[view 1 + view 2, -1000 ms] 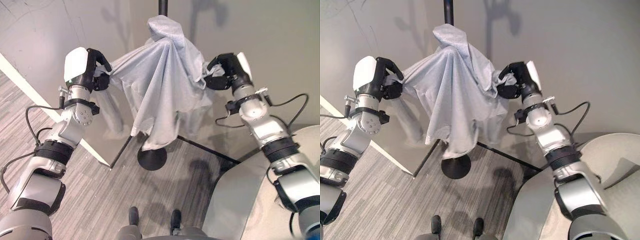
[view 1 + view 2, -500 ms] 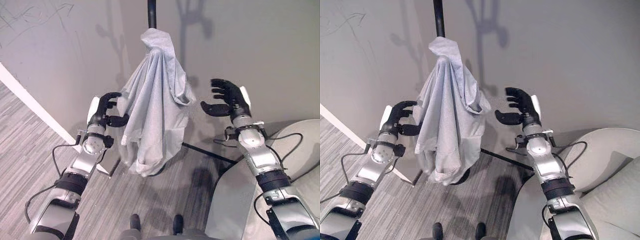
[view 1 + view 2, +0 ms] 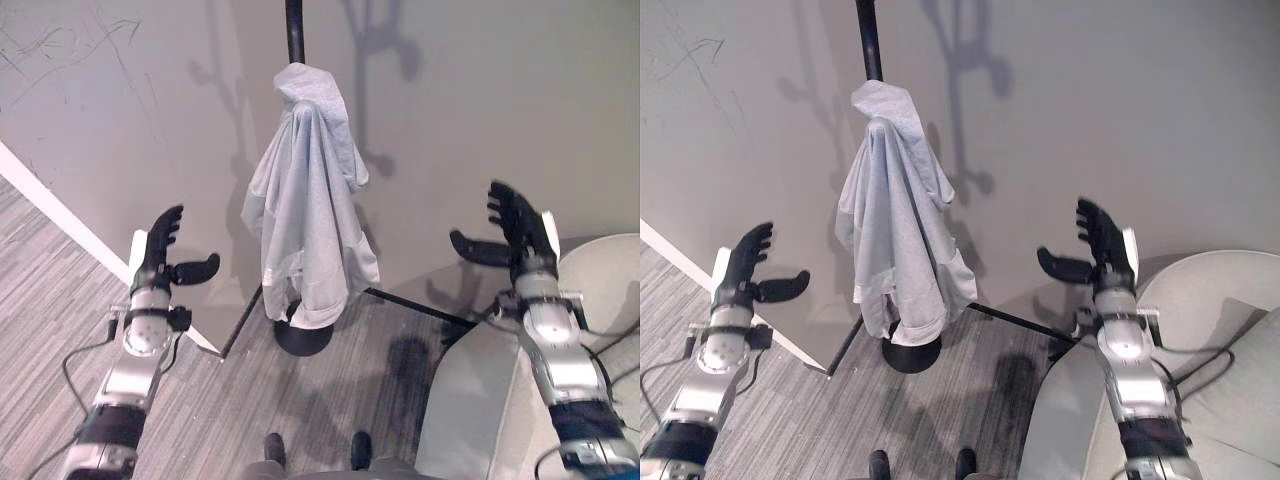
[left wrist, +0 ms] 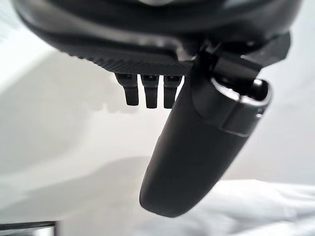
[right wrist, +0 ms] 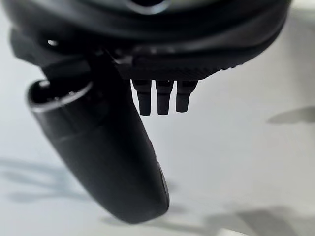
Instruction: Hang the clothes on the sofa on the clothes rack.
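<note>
Now both hands have released the grey garment (image 3: pixel 305 210), which hangs partway up the clothes rack (image 3: pixel 294 30) pole, its hem just above the rack base. Left hand (image 3: pixel 160 250) and right hand (image 3: pixel 520 225) have drawn back, well apart from the rack on either side, fingers straight and empty. Hanging appears complete.

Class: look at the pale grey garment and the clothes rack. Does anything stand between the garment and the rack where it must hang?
Nothing visible does. The grey garment already hangs from the rack's black pole; the left hand and right hand are open, apart from it.
</note>
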You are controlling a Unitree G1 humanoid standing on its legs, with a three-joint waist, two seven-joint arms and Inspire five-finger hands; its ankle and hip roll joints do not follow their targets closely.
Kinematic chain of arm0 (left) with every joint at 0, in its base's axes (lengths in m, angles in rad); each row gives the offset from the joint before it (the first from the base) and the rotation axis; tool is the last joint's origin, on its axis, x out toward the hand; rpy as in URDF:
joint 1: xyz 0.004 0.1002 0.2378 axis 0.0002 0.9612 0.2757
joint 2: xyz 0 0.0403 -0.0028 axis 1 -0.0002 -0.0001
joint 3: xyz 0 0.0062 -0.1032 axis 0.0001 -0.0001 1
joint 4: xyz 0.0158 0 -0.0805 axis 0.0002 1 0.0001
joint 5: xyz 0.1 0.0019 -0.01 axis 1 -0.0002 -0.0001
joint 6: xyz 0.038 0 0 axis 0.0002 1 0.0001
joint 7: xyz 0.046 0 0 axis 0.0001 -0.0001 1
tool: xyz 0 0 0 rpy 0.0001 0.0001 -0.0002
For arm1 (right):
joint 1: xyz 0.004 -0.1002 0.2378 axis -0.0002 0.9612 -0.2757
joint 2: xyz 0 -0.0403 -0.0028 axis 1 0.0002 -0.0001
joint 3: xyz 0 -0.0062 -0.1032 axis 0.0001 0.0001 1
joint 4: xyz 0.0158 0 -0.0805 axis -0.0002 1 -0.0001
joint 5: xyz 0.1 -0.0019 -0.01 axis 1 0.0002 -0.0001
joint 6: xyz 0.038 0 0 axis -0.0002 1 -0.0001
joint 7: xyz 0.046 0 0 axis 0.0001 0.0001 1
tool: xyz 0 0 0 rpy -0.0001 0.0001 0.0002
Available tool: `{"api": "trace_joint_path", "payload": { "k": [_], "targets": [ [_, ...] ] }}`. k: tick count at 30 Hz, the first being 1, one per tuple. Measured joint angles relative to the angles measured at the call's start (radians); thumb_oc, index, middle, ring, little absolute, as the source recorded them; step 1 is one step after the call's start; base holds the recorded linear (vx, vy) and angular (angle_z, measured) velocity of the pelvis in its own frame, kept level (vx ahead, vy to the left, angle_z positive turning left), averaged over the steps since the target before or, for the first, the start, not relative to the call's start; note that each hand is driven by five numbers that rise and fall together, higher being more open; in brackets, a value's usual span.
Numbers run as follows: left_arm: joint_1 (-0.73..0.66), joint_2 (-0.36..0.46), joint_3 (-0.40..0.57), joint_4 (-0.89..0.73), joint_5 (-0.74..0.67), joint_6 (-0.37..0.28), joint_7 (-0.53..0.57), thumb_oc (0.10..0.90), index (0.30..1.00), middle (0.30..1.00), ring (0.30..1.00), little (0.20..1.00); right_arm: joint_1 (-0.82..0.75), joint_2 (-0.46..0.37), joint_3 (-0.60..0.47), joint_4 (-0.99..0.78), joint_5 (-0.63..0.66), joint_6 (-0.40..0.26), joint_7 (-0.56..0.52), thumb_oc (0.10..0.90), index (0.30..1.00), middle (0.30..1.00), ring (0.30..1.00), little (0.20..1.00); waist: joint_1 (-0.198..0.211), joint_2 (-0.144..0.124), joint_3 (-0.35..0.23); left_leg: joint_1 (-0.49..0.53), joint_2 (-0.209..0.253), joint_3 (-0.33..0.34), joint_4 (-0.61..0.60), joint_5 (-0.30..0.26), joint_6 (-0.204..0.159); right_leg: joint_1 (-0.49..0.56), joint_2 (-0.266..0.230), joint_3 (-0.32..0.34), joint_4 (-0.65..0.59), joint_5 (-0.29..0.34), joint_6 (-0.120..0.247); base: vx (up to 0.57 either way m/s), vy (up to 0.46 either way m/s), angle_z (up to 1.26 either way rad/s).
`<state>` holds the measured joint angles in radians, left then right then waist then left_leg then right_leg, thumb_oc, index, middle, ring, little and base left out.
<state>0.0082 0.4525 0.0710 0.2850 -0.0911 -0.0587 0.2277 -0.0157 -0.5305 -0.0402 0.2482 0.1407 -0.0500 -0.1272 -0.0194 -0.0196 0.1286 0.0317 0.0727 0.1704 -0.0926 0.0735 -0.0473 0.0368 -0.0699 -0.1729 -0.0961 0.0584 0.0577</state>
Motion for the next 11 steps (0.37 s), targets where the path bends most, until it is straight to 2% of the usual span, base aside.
{"api": "trace_joint_path", "payload": {
  "k": [2,6,7,8,10,11],
  "targets": [
    [0.066,-0.048,-0.008,0.033,-0.031,-0.003,-0.043,0.800,0.900,0.900,0.900,0.900,0.053,0.028,0.011,0.075,-0.036,0.016,0.026,0.800,0.900,0.900,0.900,0.900,0.010,0.005,-0.001,0.000,0.000,0.000,-0.001,0.000,0.000,0.000,-0.001,0.000,0.000,-0.002,0.002,0.00,0.000,0.00],
    [0.196,-0.156,-0.090,0.214,-0.065,0.008,-0.136,0.800,0.900,0.900,0.900,0.900,0.161,0.167,0.059,0.305,-0.093,0.047,0.058,0.800,0.900,0.900,0.900,0.900,0.013,0.018,-0.009,0.003,0.000,-0.002,-0.003,-0.010,-0.004,-0.004,-0.001,0.000,0.000,-0.007,0.000,0.00,0.000,0.00],
    [0.219,-0.222,-0.107,0.349,-0.074,-0.005,-0.151,0.800,0.900,0.900,0.900,0.900,0.195,0.232,0.069,0.413,-0.095,0.036,0.054,0.800,0.900,0.900,0.900,0.900,0.015,0.022,-0.014,-0.003,0.000,-0.004,-0.003,-0.009,-0.004,-0.008,-0.001,-0.002,0.000,-0.008,0.000,0.00,0.000,0.00],
    [0.213,-0.253,-0.117,0.437,-0.084,0.004,-0.158,0.800,0.900,0.900,0.900,0.900,0.195,0.265,0.078,0.489,-0.094,0.042,0.052,0.800,0.900,0.900,0.900,0.900,0.014,0.023,-0.022,-0.008,0.000,-0.004,-0.003,-0.009,-0.004,-0.013,-0.001,-0.002,0.000,-0.008,-0.001,0.00,0.000,0.00],
    [0.201,-0.251,-0.170,0.538,-0.091,0.036,-0.192,0.800,0.900,0.900,0.900,0.900,0.197,0.308,0.116,0.587,-0.092,0.060,0.064,0.800,0.900,0.900,0.900,0.900,0.011,0.024,-0.030,-0.019,0.001,-0.006,-0.003,-0.007,-0.003,-0.021,0.000,-0.006,0.000,-0.007,-0.001,-0.01,0.018,0.04],
    [0.193,-0.239,-0.195,0.584,-0.067,0.028,-0.189,0.800,0.900,0.900,0.900,0.900,0.188,0.317,0.133,0.639,-0.084,0.059,0.066,0.800,0.900,0.900,0.900,0.900,0.014,0.025,-0.031,-0.021,0.001,-0.007,-0.003,-0.005,-0.003,-0.023,0.000,-0.008,0.000,-0.007,0.000,0.01,0.011,0.10]
  ]
}}
